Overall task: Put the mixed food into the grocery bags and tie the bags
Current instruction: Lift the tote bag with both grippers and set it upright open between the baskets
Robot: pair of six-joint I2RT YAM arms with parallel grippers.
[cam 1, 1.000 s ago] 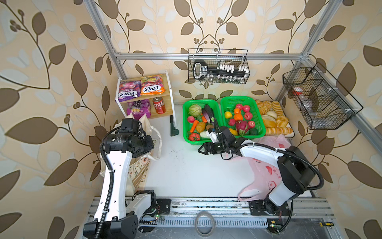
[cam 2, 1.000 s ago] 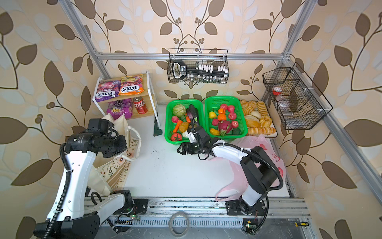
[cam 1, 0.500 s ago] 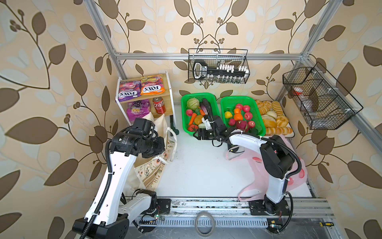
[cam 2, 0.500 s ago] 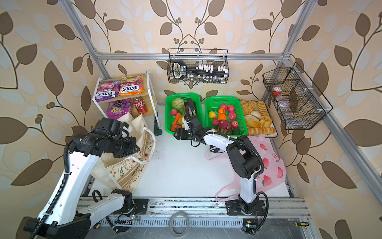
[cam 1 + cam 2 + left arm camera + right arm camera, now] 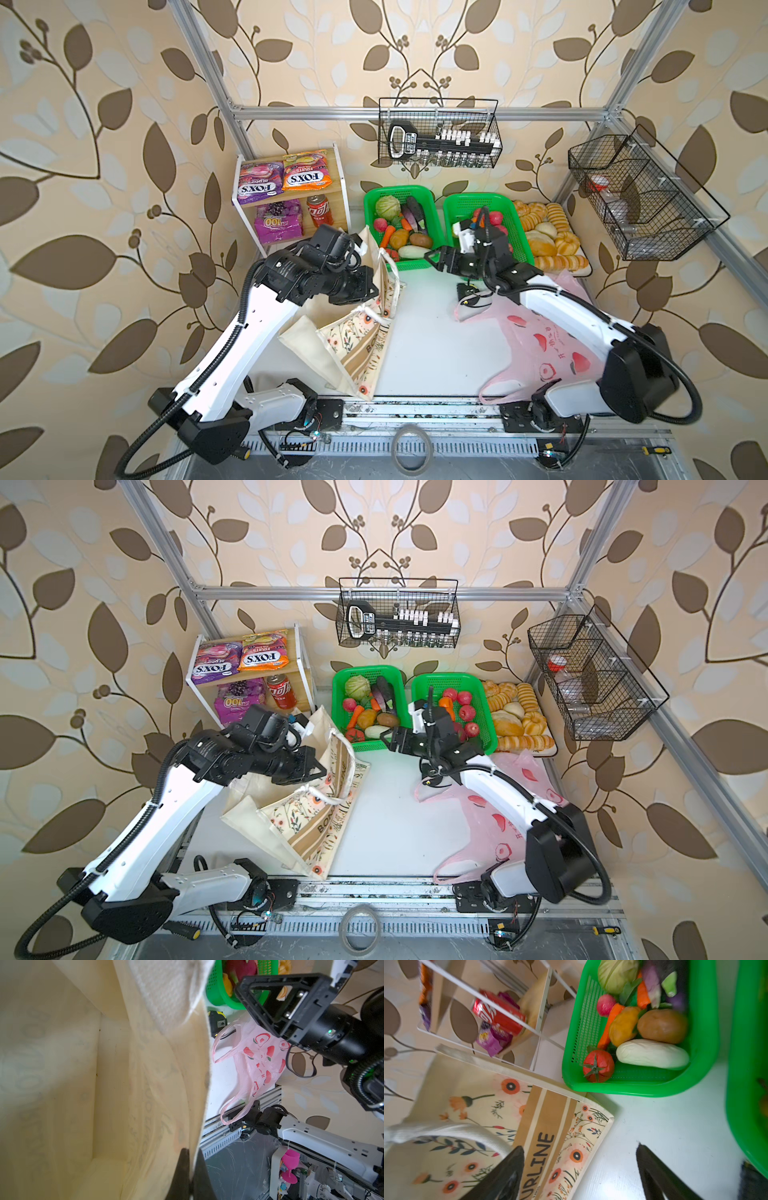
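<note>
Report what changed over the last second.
The left gripper, shut on the rim of the canvas tote, dragged it right, toward the green vegetable basket. The right gripper, open and empty, edged closer to the baskets' front. Cabbage and tomato shifted back with their basket; the soda can stayed put.

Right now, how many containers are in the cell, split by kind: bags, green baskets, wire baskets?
Bags: 2 (cloth tote, pink plastic bag)
Green baskets: 2
Black wire baskets: 2
Total: 6
</note>
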